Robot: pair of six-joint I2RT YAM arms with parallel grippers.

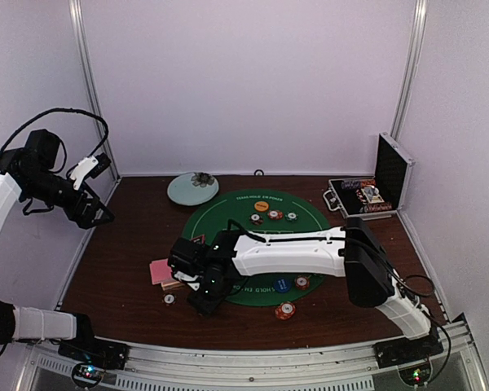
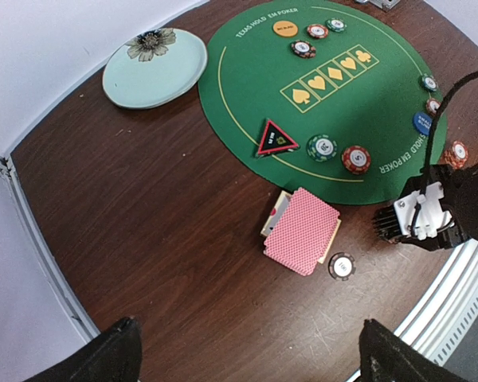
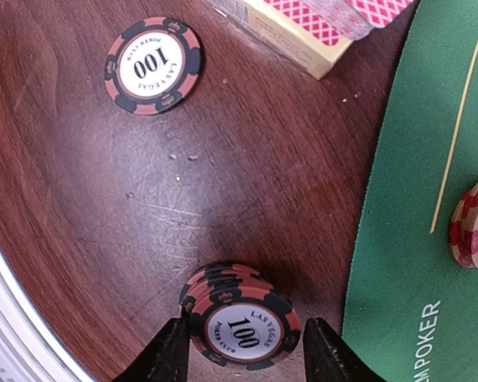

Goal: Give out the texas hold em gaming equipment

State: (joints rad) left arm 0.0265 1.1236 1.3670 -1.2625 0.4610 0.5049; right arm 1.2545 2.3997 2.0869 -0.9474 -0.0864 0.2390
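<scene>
A short stack of dark, red-striped "100" poker chips stands on the wood beside the green mat. My right gripper straddles it; the left finger touches the stack and a sliver of gap shows at the right finger. A single dark chip lies further off, next to the pink-backed cards and their box. The red-black triangle marker, orange button, blue button and several chips lie on the mat. My left gripper hangs wide open and empty, high at the left.
A pale blue-green plate sits at the back left of the mat. The open metal case stands at the back right. A red-orange chip stack lies off the mat's near edge. The table's metal front rail runs close to my right gripper.
</scene>
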